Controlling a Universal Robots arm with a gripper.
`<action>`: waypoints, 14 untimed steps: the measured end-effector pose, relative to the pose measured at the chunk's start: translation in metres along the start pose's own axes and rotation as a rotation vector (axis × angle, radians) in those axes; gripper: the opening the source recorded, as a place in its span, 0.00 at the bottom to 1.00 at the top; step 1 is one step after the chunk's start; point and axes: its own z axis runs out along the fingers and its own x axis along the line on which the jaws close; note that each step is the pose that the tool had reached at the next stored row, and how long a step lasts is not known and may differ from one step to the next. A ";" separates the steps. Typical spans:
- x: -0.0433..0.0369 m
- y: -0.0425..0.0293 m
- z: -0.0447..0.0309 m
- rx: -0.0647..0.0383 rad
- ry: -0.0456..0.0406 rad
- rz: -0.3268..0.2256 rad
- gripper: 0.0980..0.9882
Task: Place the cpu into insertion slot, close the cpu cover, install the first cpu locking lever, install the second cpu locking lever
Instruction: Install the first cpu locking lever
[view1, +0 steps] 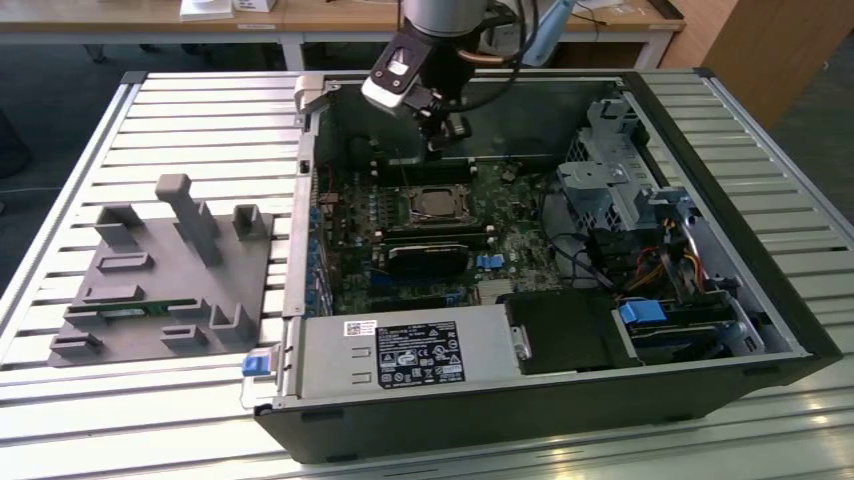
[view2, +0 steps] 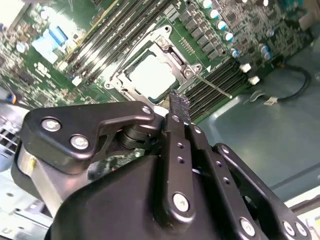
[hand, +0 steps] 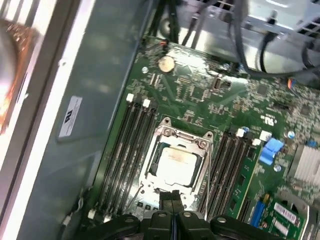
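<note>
Slatted metal tabletop (view1: 200, 110) is carrying everything, with a wooden desk (view1: 334, 20) running along the far side. At the exterior view's left, a grey fixture block (view1: 160, 280) with upright pegs is sitting on the slats, well apart from the work. Moving rightward, the open computer case (view1: 534, 410) is lying on its side, showing its green circuit board (view1: 350, 285) and, at its near edge, a grey power supply box (view1: 400, 355). I am holding my gripper (view1: 447, 130) above the far part of the board, fingers pressed together and carrying nothing; both wrist views (view2: 178, 98) (hand: 172, 194) are showing the fingertips meeting just short of the socket. The cpu (hand: 176, 161) is sitting in the insertion slot (view2: 120, 82) near the board's middle, its pale metal top facing up, and the cpu cover (view2: 172, 50) is lying flat around it as a silver frame. In the second wrist view, a thin lever rod (view2: 215, 86) is jutting from the socket's corner across the black memory slots (view2: 220, 75). Toward the exterior view's right, a metal drive cage (view1: 601, 190) and bundled cables (view1: 667, 265) are filling the case.
</note>
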 end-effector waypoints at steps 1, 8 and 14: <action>0.0000 0.0000 0.0001 0.001 0.0002 -0.018 0.00; 0.0000 0.0000 0.0004 0.006 0.0014 -0.144 0.00; 0.0000 0.0000 0.0006 0.011 0.0026 -0.250 0.00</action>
